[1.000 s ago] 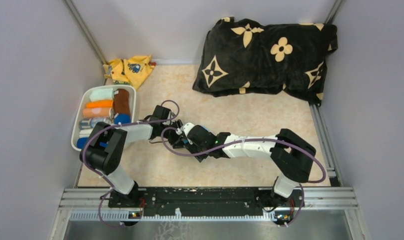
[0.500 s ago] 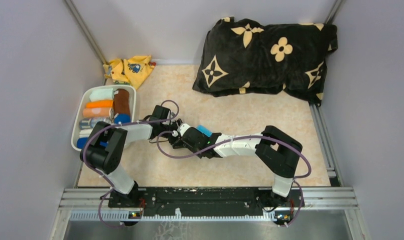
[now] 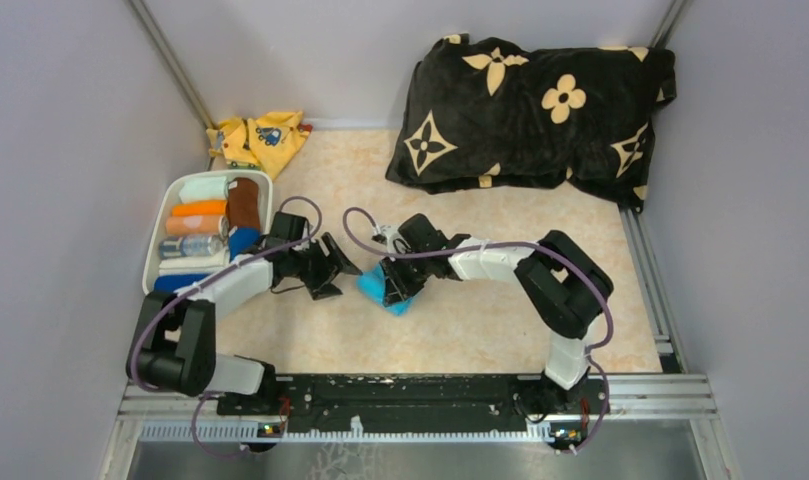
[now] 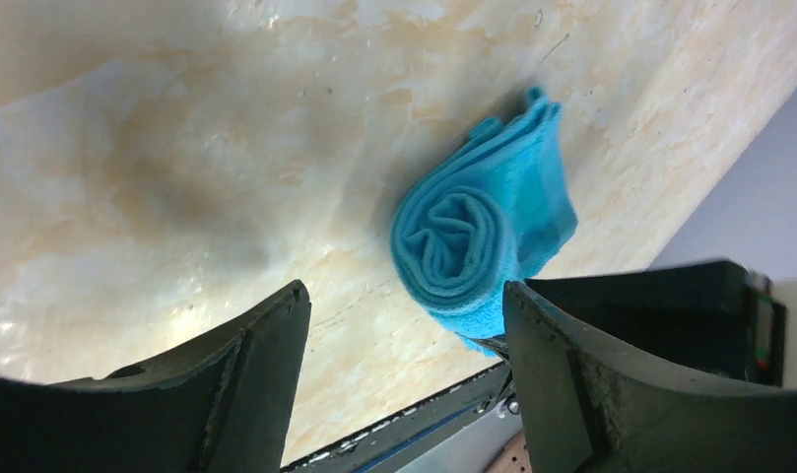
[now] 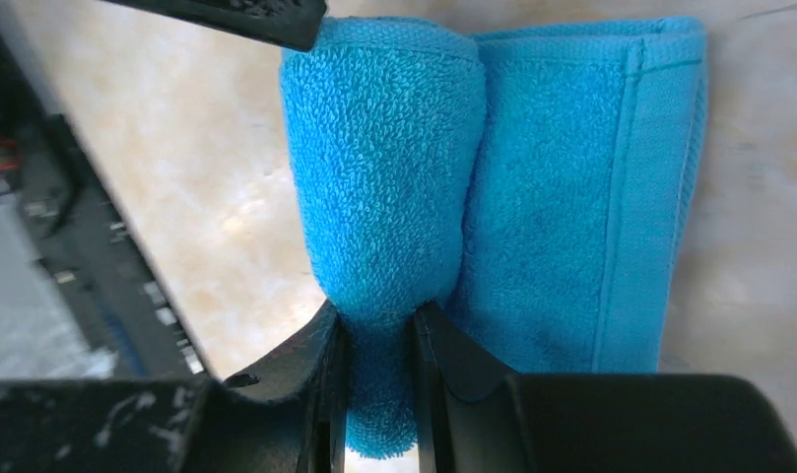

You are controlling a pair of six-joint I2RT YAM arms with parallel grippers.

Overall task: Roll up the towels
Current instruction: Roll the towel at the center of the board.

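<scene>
While right end effector (image 5: 378,337) pinches it, one cyan towel (image 5: 394,168), part-rolled

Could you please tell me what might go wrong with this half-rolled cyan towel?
The right jaws pinch only one end of the cyan towel, so the roll may skew. Its flat tail, not yet rolled in, may drag. The left jaws stand open, clear of it, giving no support.
</scene>
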